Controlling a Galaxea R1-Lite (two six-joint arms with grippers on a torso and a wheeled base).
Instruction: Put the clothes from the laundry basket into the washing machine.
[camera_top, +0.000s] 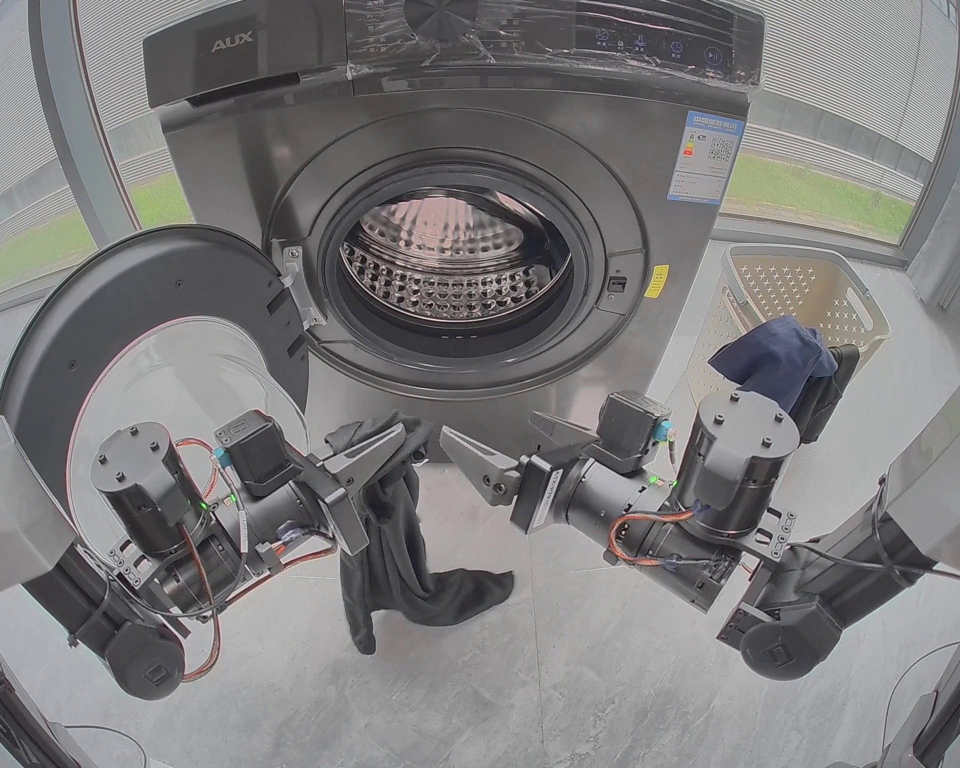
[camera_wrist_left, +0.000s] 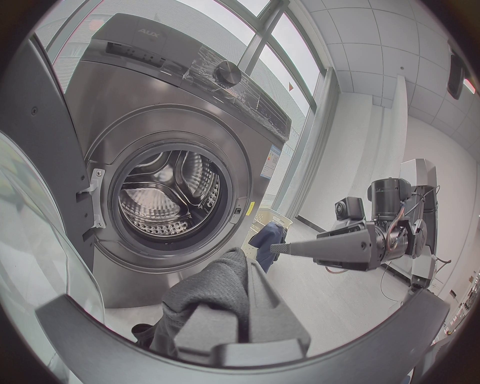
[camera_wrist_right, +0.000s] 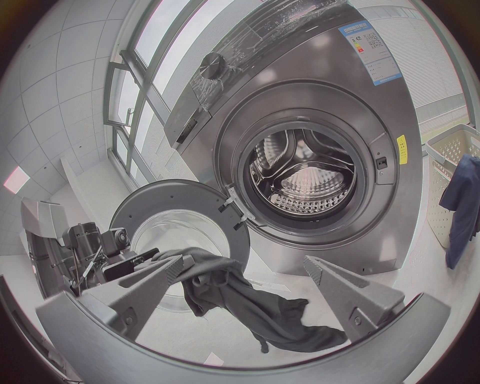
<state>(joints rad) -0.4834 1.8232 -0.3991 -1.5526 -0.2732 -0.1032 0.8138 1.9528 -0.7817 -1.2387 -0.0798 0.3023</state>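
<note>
The grey washing machine (camera_top: 640, 180) stands ahead with its round door (camera_top: 130, 290) swung out to the left and the steel drum (camera_top: 450, 270) bare inside. My left gripper (camera_top: 392, 442) is shut on a dark grey garment (camera_top: 390, 560) just below the drum opening. The cloth hangs down and its lower end rests on the floor. In the left wrist view the garment (camera_wrist_left: 220, 295) bunches over my fingers (camera_wrist_left: 270, 315). My right gripper (camera_top: 500, 437) is open beside it, a little to the right, holding nothing. The laundry basket (camera_top: 850, 300) stands right of the machine with a navy garment (camera_top: 780, 360) over its rim.
The open door (camera_wrist_right: 175, 200) takes up the space left of the drum mouth. Pale tiled floor (camera_top: 560, 680) lies in front of the machine. Windows run behind and beside the machine.
</note>
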